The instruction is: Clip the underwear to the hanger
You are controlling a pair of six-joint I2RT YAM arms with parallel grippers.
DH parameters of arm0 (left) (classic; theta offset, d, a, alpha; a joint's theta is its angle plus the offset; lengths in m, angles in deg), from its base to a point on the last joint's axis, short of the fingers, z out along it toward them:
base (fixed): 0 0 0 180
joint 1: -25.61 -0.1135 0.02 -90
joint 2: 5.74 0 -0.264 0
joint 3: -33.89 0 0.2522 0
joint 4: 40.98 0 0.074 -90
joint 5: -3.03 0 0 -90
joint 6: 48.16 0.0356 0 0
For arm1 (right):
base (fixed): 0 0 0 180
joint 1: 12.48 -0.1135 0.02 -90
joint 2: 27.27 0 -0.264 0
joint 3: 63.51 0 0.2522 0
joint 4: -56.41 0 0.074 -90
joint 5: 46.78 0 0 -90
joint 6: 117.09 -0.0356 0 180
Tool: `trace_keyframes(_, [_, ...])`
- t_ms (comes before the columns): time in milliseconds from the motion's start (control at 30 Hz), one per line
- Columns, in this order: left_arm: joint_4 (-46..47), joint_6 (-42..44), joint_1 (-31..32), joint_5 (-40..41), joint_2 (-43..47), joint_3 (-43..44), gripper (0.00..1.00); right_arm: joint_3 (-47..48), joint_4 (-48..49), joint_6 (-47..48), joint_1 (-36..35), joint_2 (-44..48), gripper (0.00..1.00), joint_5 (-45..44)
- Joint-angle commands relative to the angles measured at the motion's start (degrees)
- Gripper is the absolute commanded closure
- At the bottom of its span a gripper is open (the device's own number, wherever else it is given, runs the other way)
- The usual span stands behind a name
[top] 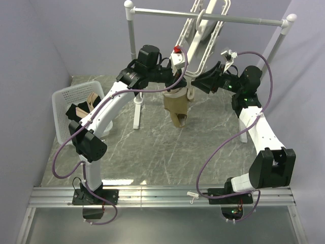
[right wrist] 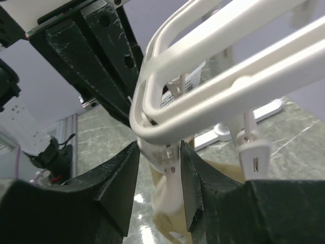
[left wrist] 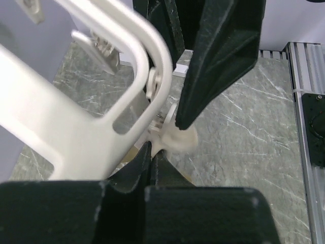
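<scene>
We judge clipping underway: our released right end effector [right wrist: 160, 173] straddles a white clip [right wrist: 170, 162] on the white plastic hanger [right wrist: 264, 66]; our left end effector [left wrist: 151, 155] is clenched. Next: confirm the tan fabric underwear [top: 176, 104] below holds.

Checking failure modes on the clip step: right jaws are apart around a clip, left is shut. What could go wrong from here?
1. The right gripper straddles a clip with jaws apart. Whether that clip bites the underwear is not visible, so the fabric may drop if the left gripper lets go.
2. Both grippers crowd the tilted hanger. A retreat could snag its bars and swing it on the metal rail.
</scene>
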Motion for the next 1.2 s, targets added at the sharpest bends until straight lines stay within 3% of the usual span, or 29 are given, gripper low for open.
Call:
trace_keyframes(0, [1.9, 0.1, 0.3, 0.1, 0.6, 2.5, 1.0, -0.5, -2.8, 1.1, 0.2, 2.6, 0.54, 1.6])
trace_keyframes(367, [3.0, 1.5, 0.4, 1.6, 2.6, -1.5, 0.96, 0.5, -14.7, 6.9, 2.4, 7.5, 0.34, 0.5])
trace_keyframes(533, [3.8, 1.2, 0.4, 3.1, 4.3, -2.8, 0.67, 1.2, -20.1, 9.1, 4.0, 10.5, 0.28, 0.6])
trace_keyframes(733, [2.5, 2.8, 0.4, 6.3, 8.1, -6.2, 0.47, 2.2, -30.0, 14.8, 4.7, 14.2, 0.23, -0.9])
trace_keyframes(833, [2.3, 3.4, 0.2, 8.0, 11.7, -10.2, 0.32, 2.4, -34.3, 16.7, 5.3, 15.7, 0.2, -1.7])
trace_keyframes(867, [2.4, 3.4, 0.3, 8.4, 12.6, -11.5, 0.14, 2.4, -35.1, 17.5, 5.4, 16.1, 0.2, -1.7])
trace_keyframes(900, [2.8, 3.6, 0.2, 9.0, 14.8, -14.3, 0.04, 2.4, -36.6, 17.8, 5.7, 17.1, 0.2, -2.2])
trace_keyframes(1167, [6.1, -1.0, -1.6, 16.5, 24.6, -24.4, 0.01, 3.6, -44.0, 21.7, 7.0, 20.0, 0.19, -5.9])
